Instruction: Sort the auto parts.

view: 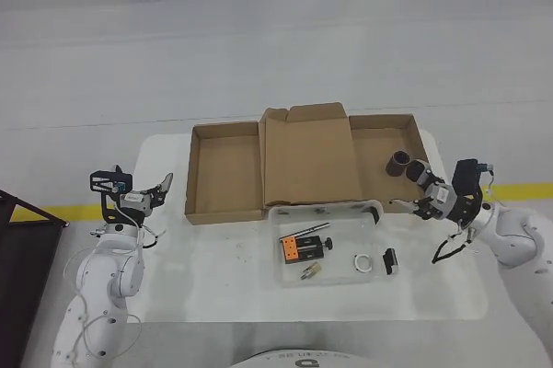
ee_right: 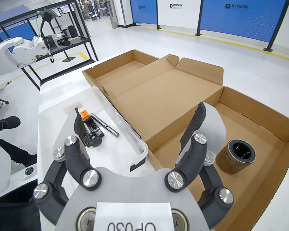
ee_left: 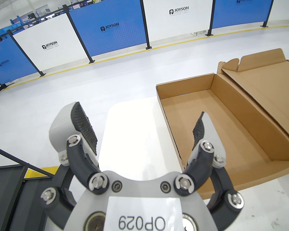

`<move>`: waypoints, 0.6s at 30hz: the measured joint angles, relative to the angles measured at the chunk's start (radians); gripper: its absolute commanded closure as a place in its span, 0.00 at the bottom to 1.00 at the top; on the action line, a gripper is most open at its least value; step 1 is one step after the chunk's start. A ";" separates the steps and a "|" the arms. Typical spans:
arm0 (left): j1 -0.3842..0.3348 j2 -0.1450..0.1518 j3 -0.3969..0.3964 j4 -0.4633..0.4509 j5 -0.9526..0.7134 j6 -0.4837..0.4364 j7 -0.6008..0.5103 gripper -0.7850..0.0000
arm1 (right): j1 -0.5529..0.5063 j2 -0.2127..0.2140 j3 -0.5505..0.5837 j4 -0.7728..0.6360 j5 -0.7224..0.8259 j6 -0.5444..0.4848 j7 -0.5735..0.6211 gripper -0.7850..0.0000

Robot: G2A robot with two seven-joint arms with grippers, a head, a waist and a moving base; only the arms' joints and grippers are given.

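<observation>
Two sets of jaws gape empty; right gripper (ee_right: 138,118) should descend squarely over the metal rod (ee_right: 104,127) in the tray (ee_right: 144,149), pinching its middle.

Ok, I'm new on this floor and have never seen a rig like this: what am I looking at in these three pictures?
This is a two-armed robot at a white table. The top view looks down from above its arms; the other two come from cameras on its left and right wrists. The left hand and the right hand are both open and hold nothing. On the table sit an open brown cardboard box and a clear plastic tray. The tray holds an orange-and-black block, a thin metal rod, a white ring and a small black piece. A brown cylinder with a dark bore sits in the box compartment beside the right hand.
</observation>
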 measured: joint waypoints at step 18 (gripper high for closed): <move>0.000 0.000 0.000 0.000 0.000 0.000 0.000 0.00 | -0.062 0.010 -0.176 -0.348 -0.798 0.077 -0.050 0.31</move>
